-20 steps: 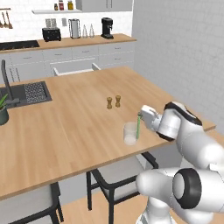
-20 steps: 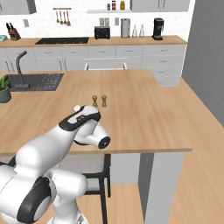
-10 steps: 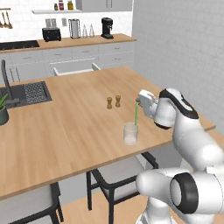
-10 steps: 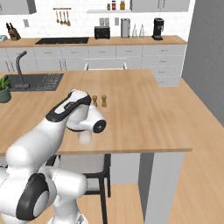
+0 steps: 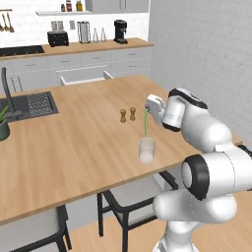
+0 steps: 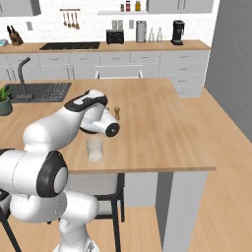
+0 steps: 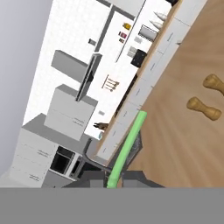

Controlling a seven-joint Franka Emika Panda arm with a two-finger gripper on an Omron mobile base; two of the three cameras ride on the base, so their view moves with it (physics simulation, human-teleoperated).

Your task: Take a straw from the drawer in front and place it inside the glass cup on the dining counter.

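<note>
With your end effector [image 5: 147, 109] clamped on the straw [image 5: 145, 122] above the glass cup [image 5: 146, 150] at its 12 o'clock, a misaligned descent may strike the rim.

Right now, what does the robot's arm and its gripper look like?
The arm is glossy white, built of rounded, bulbous segments with dark grey to black circular caps at the joints. The hand is a boxy white block, and the gripper ends in two small dark grey fingers. No cables or markings are visible.

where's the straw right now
In the left base view the straw hangs upright from the shut gripper, just above the glass cup on the dining counter, with the two wooden shakers behind to the left.
</note>
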